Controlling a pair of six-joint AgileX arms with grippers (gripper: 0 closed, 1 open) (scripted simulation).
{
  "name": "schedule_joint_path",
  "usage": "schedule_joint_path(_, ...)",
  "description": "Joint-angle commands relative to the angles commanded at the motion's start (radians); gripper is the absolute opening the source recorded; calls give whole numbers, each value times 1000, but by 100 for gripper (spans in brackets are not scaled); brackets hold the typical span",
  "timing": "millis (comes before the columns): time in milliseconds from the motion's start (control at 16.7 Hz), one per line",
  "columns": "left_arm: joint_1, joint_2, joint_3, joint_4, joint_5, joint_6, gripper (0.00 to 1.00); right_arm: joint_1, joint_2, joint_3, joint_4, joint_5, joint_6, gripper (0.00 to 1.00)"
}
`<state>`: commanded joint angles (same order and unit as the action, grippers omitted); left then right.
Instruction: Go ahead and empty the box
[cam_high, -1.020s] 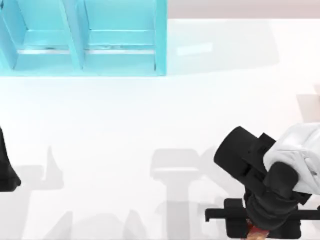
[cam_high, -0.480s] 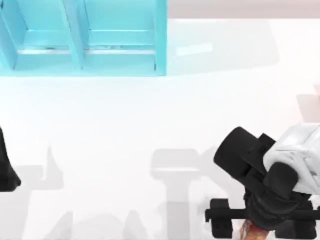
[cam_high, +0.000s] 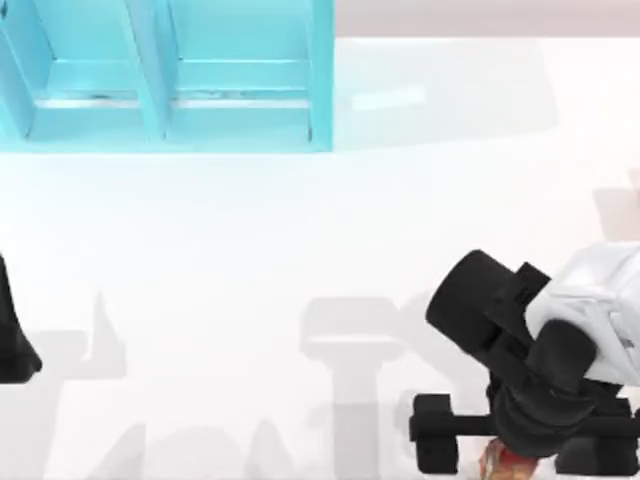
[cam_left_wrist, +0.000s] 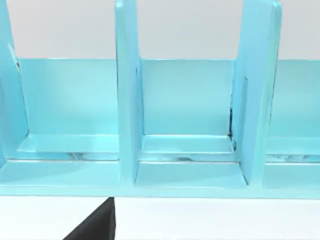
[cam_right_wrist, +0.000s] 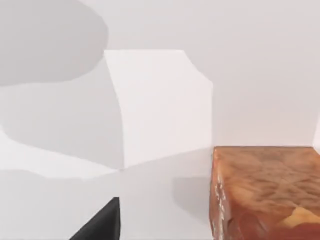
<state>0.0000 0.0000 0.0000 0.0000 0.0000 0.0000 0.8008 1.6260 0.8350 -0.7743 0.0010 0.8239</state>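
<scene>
Down at the near right of the white table (cam_high: 300, 230), the right gripper (cam_high: 510, 455) hangs over an orange-brown block (cam_right_wrist: 260, 192); whether its fingers are spread or closed, I cannot tell. At the far left stands the light-blue compartmented box (cam_high: 165, 75). At the left edge, the left arm (cam_high: 12, 335) sits parked.

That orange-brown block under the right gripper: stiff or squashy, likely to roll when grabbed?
The orange-brown block looks boxy with flat faces and straight edges, so it probably won't roll. Its mottled, glossy surface hints at a wrapped pack: possibly a bit slippery. The right gripper sits above it.
</scene>
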Motion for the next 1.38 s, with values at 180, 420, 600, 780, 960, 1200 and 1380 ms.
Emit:
schedule_joint_path(180, 0, 0, 0, 0, 0, 0, 100, 1, -34, 67, -105, 0, 0, 100)
schedule_joint_path(420, 0, 0, 0, 0, 0, 0, 100, -2, -100, 174, -291, 0, -3, 100)
schedule_joint_path(600, 0, 0, 0, 0, 0, 0, 100, -4, -123, 203, -328, 0, -6, 100)
schedule_joint_path(780, 0, 0, 0, 0, 0, 0, 100, -2, -119, 200, -326, 0, -6, 100)
schedule_joint_path(960, 0, 0, 0, 0, 0, 0, 100, -33, -91, 233, -344, 0, -37, 100)
schedule_joint_path(1200, 0, 0, 0, 0, 0, 0, 100, -216, 29, 398, -420, 0, -220, 100)
schedule_joint_path(1380, 0, 0, 0, 0, 0, 0, 100, -462, 142, 571, -490, -1, -466, 100)
